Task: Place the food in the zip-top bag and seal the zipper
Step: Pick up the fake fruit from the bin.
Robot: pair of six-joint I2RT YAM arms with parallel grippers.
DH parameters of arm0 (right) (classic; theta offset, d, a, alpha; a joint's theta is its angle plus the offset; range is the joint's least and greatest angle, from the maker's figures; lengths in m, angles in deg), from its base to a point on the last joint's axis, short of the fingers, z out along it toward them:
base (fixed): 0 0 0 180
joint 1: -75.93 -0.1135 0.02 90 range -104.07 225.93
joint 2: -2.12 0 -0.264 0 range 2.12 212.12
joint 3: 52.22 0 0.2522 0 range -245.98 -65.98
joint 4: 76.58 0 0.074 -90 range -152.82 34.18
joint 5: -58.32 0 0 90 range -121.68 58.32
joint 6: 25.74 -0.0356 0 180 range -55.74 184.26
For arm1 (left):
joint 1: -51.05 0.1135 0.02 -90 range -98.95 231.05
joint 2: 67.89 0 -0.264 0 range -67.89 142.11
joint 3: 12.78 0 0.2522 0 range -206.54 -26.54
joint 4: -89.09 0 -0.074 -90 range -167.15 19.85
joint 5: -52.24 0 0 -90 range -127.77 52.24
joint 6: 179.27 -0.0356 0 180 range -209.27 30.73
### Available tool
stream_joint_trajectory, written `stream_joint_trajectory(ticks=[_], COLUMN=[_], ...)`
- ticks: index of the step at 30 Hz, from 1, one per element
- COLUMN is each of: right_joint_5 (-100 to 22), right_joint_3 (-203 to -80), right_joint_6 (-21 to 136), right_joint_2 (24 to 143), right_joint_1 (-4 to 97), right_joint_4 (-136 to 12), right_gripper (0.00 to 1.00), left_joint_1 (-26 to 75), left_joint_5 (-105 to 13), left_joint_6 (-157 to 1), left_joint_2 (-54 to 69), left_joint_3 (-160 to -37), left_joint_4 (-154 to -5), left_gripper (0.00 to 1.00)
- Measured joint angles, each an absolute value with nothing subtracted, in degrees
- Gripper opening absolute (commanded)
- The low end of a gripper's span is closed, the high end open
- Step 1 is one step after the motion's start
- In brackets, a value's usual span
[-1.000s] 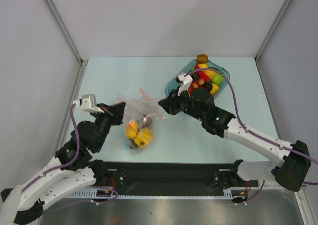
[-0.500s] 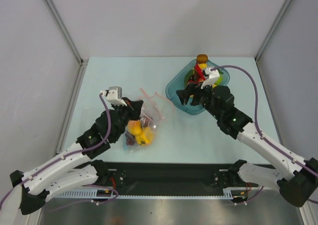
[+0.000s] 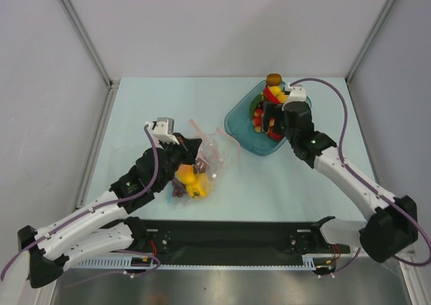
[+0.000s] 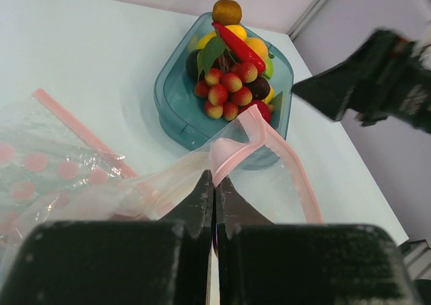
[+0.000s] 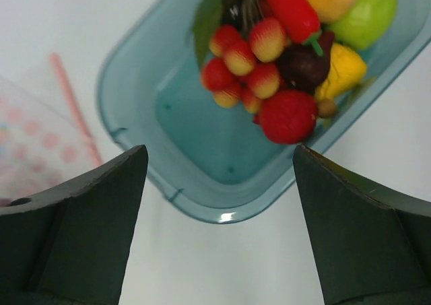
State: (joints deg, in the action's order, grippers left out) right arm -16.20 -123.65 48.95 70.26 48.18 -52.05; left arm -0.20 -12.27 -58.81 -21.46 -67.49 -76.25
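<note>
Clear, floppy film makes up the one zip-top bag. It lies crumpled on the table, just near-left of the one teal dish, and one panel carries pale pink dots. The zipper is a pale pink strip arching up off the mouth towards the dish; a second pink run lies flat on the table, left of the dish.

Food already in the bag: yellow pieces and two dark purple pieces. In the dish: one red chilli, one red round fruit, one green fruit, one cluster of small red-and-yellow berries; one brown round piece sits at the dish's far edge.

Two arms are in view. Left gripper: fingers pressed together, pinching the bag's mouth film where the zipper begins; only the left wrist view shows this. Right gripper: fingers spread wide above the dish, holding nothing; the right wrist view confirms this. Only the top view shows the bagged food.
</note>
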Motion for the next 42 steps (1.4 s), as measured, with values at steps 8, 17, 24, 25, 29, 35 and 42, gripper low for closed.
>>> stream_joint_trajectory(ticks=[8,17,24,25,29,35,42], right_joint_5=[-15.12,-15.54,-14.75,-14.6,-14.75,-17.64,-21.88], right_joint_3=[-123.98,-130.08,-138.58,-139.5,-140.7,-142.32,-138.6], right_joint_6=[56.05,60.27,62.37,62.24,61.32,59.44,57.82], right_joint_2=[83.48,95.68,108.73,110.26,112.62,112.94,105.82], right_joint_1=[50.39,55.24,55.31,55.48,56.14,56.62,56.16], right_joint_4=[-49.41,-50.43,-47.68,-46.7,-44.44,-40.95,-41.17], right_gripper=[0.93,0.91,0.85,0.83,0.66,0.47,0.43], left_joint_1=[-0.2,-0.2,-0.2,-0.2,-0.2,-0.2,-0.2], left_joint_5=[-14.06,-14.3,-16.14,-16.18,-16.55,-16.57,-16.55], left_joint_6=[-59.86,-61.32,-61.32,-61.32,-61.32,-61.34,-61.34], left_joint_2=[-22.59,-23.14,-21.43,-21.41,-21.89,-22.66,-22.35], left_joint_3=[-66.98,-66.46,-66.39,-66.39,-66.33,-66.24,-66.24], left_joint_4=[-76.42,-76.9,-77.49,-77.49,-77.51,-77.49,-77.49], left_gripper=[0.0,0.0,0.0,0.0,0.0,0.0,0.0])
